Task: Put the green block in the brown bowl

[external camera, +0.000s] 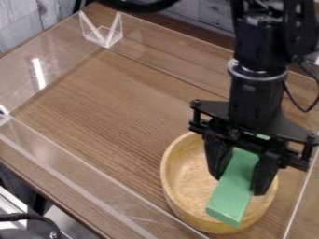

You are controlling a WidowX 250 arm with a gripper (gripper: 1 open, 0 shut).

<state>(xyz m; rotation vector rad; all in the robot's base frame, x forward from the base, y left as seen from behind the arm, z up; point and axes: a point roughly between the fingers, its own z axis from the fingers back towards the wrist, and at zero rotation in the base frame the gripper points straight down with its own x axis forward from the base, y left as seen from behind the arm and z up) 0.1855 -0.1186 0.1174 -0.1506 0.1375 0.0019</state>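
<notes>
The brown bowl point(171, 169) sits on the wooden table at the lower right, round and light-brown with a thick rim. My gripper point(243, 179) hangs over it, pointing almost straight down from the black arm. Its fingers are shut on the green block point(237, 196), which slants down and left. The block's lower end is held up over the bowl's front rim, covering part of it. The arm hides the far right of the bowl.
Clear acrylic walls point(50, 65) ring the wooden table top point(112, 103). A small clear folded plastic piece point(103, 30) stands at the back left. The front wall runs close to the bowl's near side.
</notes>
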